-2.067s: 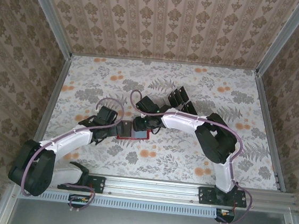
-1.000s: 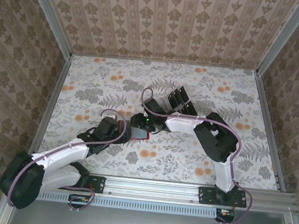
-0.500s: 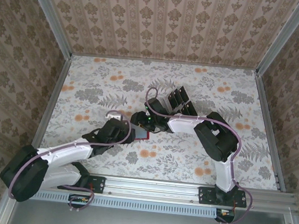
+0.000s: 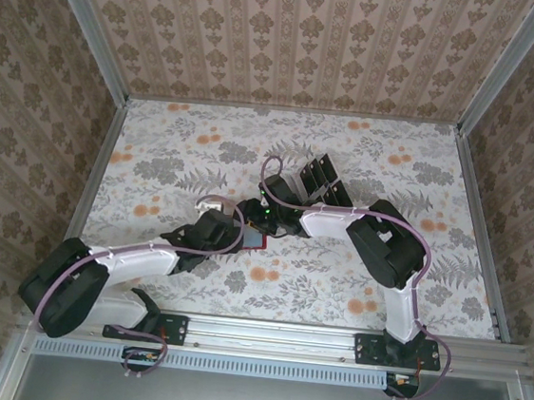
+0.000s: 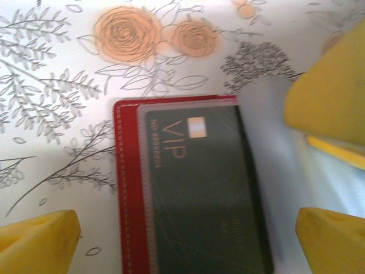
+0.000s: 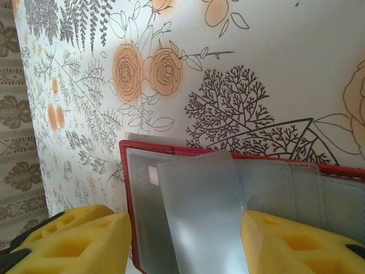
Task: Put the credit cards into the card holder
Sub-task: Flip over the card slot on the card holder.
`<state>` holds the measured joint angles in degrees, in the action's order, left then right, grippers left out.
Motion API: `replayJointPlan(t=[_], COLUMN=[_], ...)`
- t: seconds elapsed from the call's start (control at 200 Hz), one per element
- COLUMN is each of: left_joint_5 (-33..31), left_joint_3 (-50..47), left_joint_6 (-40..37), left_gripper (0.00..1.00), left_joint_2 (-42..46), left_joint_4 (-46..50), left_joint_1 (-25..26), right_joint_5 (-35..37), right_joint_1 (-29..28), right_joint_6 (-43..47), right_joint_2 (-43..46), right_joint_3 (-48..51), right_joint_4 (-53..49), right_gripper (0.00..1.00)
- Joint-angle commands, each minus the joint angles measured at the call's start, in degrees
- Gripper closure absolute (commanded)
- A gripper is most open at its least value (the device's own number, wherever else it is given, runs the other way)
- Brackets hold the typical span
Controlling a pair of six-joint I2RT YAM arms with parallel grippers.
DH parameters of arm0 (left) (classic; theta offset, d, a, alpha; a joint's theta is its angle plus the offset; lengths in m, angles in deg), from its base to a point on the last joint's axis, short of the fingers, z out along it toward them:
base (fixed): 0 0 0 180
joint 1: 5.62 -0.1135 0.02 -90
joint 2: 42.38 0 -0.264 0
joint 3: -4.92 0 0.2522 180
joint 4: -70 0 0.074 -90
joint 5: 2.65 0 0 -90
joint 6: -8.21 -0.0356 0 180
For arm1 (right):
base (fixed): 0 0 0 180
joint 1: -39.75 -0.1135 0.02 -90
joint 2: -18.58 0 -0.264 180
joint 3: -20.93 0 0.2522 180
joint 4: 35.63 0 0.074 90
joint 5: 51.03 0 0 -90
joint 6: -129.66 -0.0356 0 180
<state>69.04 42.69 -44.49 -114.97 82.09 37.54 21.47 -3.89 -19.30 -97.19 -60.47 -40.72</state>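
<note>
Left gripper [image 5: 185, 245] is spread wide with nothing in its grasp, one yellow fingertip [image 5: 37, 240] low on either side. Right between them lies the card holder [image 5: 126, 188], red and flat on the floral table [image 5: 57, 85]. A dark credit card [image 5: 205, 194] marked VIP sits inside it under a clear pocket, its gold chip at the end farthest from the fingers. The red stitched border runs along the side nearer the left-hand fingertip. Beyond the right-hand fingertip another yellow pad [image 5: 333, 85] hangs over a pale translucent panel just beside the card.

Over to the right gripper [image 6: 182, 248]: released too, its fingers well apart and clamping nothing. A frosted clear sleeve [image 6: 199, 217] of the card holder comes up into the gap between them, tilted. Whether it brushes the finger on one side, I cannot tell. The opened holder spreads out ahead of the fingers, its red edge along the far side and more clear pockets lying flat beside the sleeve.

From above, the two grippers meet nose to nose, a corner of red peeking out between them. Just beyond the right gripper a slotted rack [image 4: 333, 190] holds more dark cards [image 4: 310, 173], standing tilted in a row
</note>
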Motion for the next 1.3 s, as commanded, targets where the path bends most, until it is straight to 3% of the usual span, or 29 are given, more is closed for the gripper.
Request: replayJointPlan(t=[0.0, 0.295, 0.59, 1.025, 1.295], left_joint_5=[-3.61, -4.73, -4.72, -4.55, -5.39], left_joint_3=[1.08, 0.69, -0.1, -0.28, 0.04], left_joint_6=[-0.04, 1.32, 1.89, 1.94, 1.08], left_gripper=[0.0, 0.0, 0.0, 0.0, 0.0], left_joint_2=[-1.3, -4.08, -4.89, -4.58, 0.61], left_joint_4=[2.95, 3.43, 2.75, 2.28, 4.51], left_joint_1=[0.5, 0.52, 0.52, 0.52, 0.33], right_joint_5=[-0.61, -0.55, 4.72, 2.82, 1.17], right_joint_1=[0.48, 1.2, 1.8, 0.78, -1.07], right_joint_6=[-0.67, -0.12, 3.89, 4.03, 3.7], right_joint_2=[0.37, 2.39, 7.88, 6.0, 3.58], right_joint_3=[1.89, 2.39, 4.79, 3.84, 0.1], right_joint_4=[-2.69, -2.47, -4.96, -3.03, -3.55], right_gripper=[0.45, 0.45, 0.45, 0.45, 0.45])
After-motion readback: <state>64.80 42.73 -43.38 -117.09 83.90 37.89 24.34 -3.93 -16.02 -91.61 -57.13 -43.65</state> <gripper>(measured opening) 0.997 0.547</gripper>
